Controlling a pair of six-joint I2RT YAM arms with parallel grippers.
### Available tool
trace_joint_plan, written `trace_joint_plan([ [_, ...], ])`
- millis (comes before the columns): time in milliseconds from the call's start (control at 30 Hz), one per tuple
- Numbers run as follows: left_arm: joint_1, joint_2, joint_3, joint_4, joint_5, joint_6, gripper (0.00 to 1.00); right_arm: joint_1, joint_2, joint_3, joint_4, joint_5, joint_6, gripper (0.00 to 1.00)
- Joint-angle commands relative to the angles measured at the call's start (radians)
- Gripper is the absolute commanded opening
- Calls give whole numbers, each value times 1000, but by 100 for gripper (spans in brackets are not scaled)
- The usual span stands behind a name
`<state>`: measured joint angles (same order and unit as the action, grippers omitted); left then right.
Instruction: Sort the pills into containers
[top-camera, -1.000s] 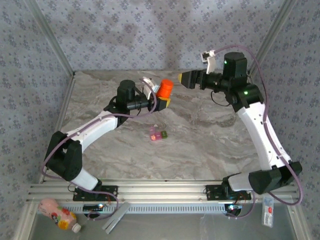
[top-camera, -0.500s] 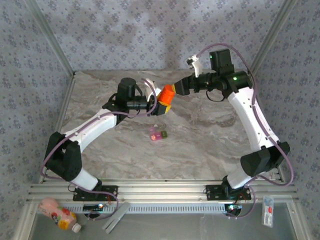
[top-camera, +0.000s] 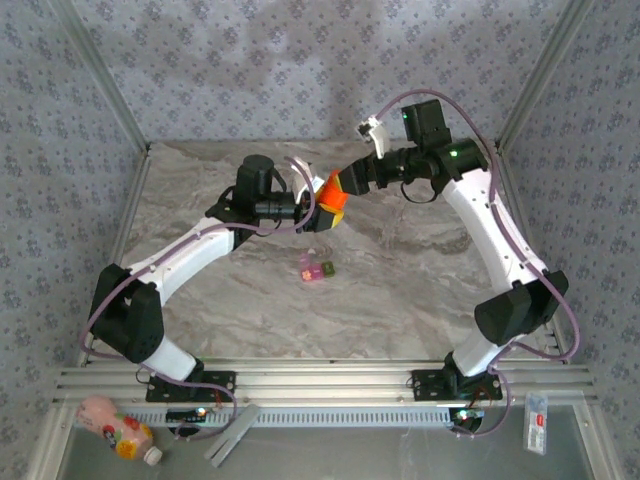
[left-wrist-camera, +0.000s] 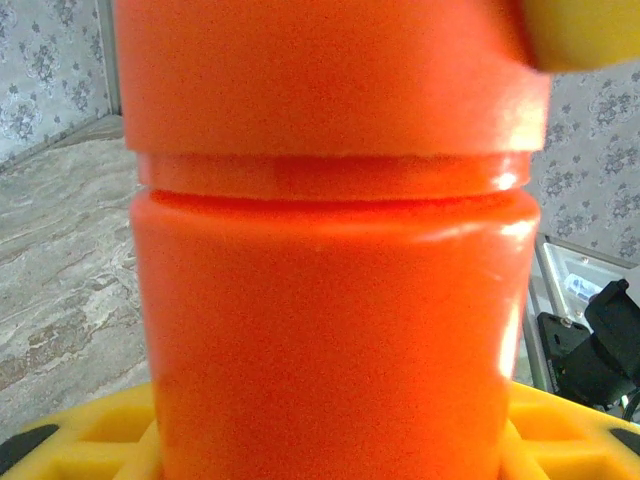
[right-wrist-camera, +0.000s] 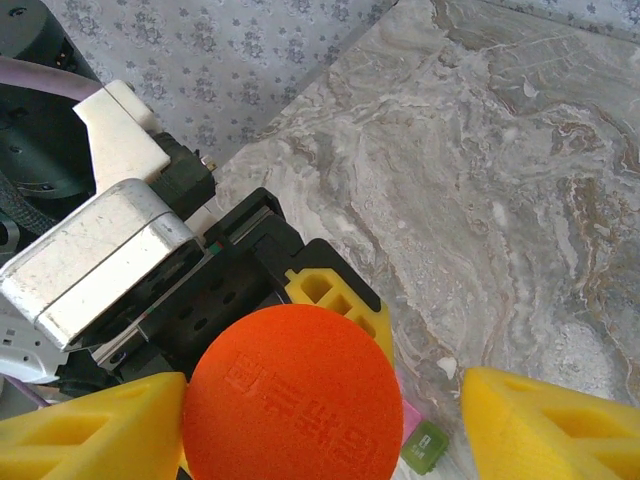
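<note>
My left gripper (top-camera: 326, 205) is shut on a small orange bottle (top-camera: 333, 190), held above the marble table at the back centre. In the left wrist view the bottle (left-wrist-camera: 330, 300) fills the frame between yellow fingers (left-wrist-camera: 90, 440). My right gripper (top-camera: 347, 183) straddles the bottle's round cap (right-wrist-camera: 292, 395) from above. Its left finger (right-wrist-camera: 90, 430) touches the cap. A gap separates the cap from the right finger (right-wrist-camera: 545, 425), so the jaws are open. The containers (top-camera: 314, 268), a joined pink and green pill case, lie on the table below; the green half (right-wrist-camera: 424, 447) shows under the cap.
The marble table (top-camera: 400, 290) is walled by patterned panels at the back and sides. On the front ledge lie a pink drink bottle (top-camera: 118, 428), a grey tool (top-camera: 232, 433) and a small packet (top-camera: 537, 425).
My right arm has swung left and down to the bottle, and its jaws have come round the cap and narrowed. The left gripper has kept hold of the bottle, tilting it slightly.
</note>
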<state>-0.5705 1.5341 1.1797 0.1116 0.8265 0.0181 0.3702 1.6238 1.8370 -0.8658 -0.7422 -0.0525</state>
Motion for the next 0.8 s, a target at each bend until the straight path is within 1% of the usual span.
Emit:
trace_joint_plan([
  [0,-7,-9,34,13,35,19,0,2,8,25,-19,-11,-7,69],
  [200,-9,-7,35,17,18,17,0,10,7,-1,-11,-28,9,52],
  [300,-9,-8,33,29,-9,13,0,25,-5,-41,14,-11,30,51],
  [433,-14,-12,26,47,-65,9,0,55,-21,-106,76,66,110,48],
  [567,-26,-21,15,70,-134,9,0,84,-39,-175,175,161,258,47],
  [667,-36,-25,-3,112,-172,-2,0,122,-38,-198,224,252,362,48],
  [767,-53,-24,-9,128,-218,3,0,155,-24,-203,260,309,452,48],
])
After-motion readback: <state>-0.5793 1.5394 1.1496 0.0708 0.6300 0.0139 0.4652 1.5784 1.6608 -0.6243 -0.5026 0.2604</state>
